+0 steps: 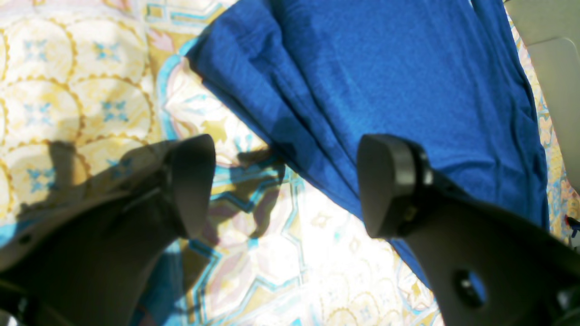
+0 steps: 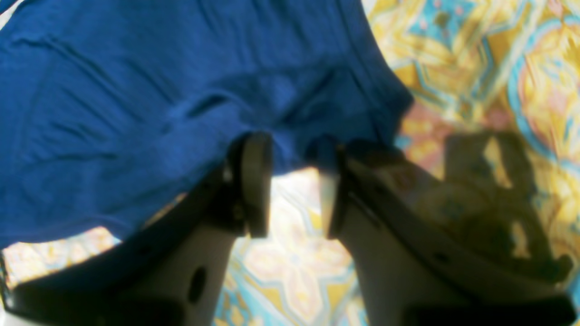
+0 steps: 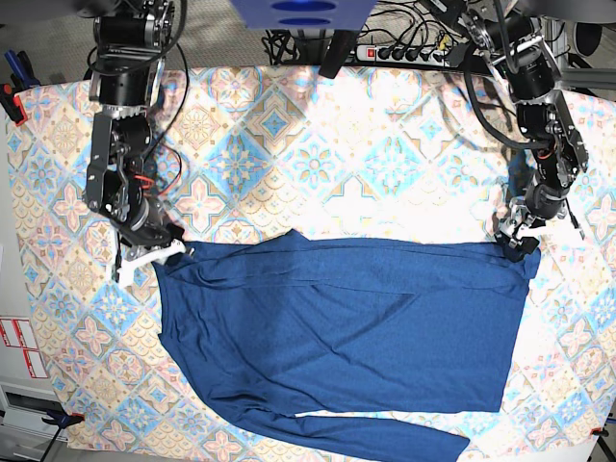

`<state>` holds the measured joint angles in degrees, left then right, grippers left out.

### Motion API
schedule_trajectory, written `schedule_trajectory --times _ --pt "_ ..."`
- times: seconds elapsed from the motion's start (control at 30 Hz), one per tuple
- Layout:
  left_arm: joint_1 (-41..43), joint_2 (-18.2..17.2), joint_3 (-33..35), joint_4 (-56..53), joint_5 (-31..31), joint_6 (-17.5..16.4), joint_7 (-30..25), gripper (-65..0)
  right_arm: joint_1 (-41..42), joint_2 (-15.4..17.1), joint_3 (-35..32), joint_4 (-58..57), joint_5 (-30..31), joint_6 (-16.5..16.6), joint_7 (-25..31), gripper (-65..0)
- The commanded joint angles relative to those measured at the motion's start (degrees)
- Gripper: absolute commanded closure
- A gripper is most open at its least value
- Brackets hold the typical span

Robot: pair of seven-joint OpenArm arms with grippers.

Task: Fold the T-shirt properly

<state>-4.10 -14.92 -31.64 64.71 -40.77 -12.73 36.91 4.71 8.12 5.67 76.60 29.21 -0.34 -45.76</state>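
Both arms are built of black, boxy motor housings stacked link on link, with black cables looping beside them in the base view. The right arm (image 3: 123, 144) also carries thin red wiring near its wrist and ends in pale, whitish finger mounts. The left gripper (image 1: 285, 185) has broad matte-black fingers (image 1: 389, 181) with rounded pads, a bolt at the joint and a round hole through the bracket.

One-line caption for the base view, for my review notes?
Blue shirt spread on the patterned tablecloth, the left gripper and right gripper at its two top corners.
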Motion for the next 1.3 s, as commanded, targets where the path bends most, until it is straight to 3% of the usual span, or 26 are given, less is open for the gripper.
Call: schedule_trajectory --times 0.0,0.6,0.77,1.13,1.27 --pt "-0.87 -0.86 -0.14 0.92 -0.76 -0.67 -0.64 -47.5 1.22 0.45 0.09 0.90 0.46 0.21 0.88 -17.6" --pt "0.10 -0.95 -0.93 0.92 -0.76 -0.67 -0.38 -47.5 1.49 0.36 0.61 1.86 0.55 0.21 -0.18 -17.6" --pt "-0.17 -0.95 -0.93 0.92 -0.85 -0.67 2.87 -47.5 1.31 0.36 0.26 1.86 0.55 0.21 -0.18 -17.6" --pt "0.19 -0.77 -0.93 0.92 -0.85 -0.67 3.31 -47.5 -0.09 0.28 0.17 1.86 0.55 0.21 -0.26 -17.7" --pt "0.19 -0.69 -0.93 0.92 -0.85 -0.67 3.31 -47.5 -0.18 -1.22 0.26 2.13 0.55 0.21 -0.26 -17.7"
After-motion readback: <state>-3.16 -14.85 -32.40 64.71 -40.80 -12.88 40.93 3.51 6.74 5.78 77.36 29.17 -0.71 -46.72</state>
